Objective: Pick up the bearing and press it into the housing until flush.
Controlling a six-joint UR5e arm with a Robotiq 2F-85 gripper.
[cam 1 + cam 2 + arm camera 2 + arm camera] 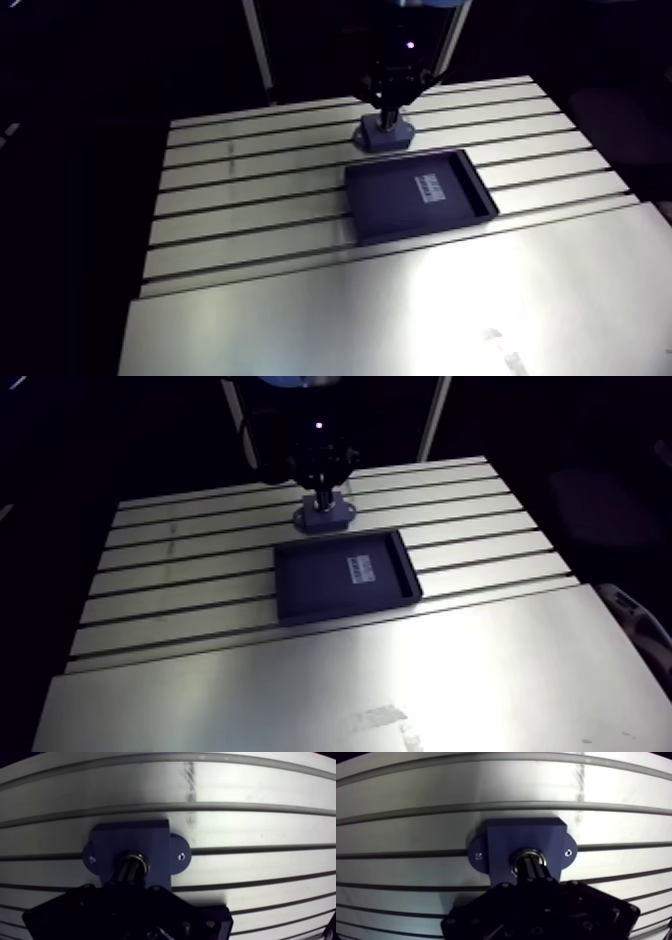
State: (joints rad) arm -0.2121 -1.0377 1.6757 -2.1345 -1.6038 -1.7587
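Toward the far side of the slotted table (616,792), the dark blue housing (501,837) sits flat across the grooves, a rounded ear with a small hole on either flank. The bearing (522,853) lies in its central bore, showing as a bright metal ring. How deep it sits against the housing face cannot be told. The gripper (533,866) comes straight down onto that ring. Its two fingers are drawn together with only a thin seam between them, and their tips rest on the bearing (they grip nothing). In the arm view a shallow dark tray (385,200) lies just beside the housing on the nearer side, carrying a small pale label (433,187) on its floor
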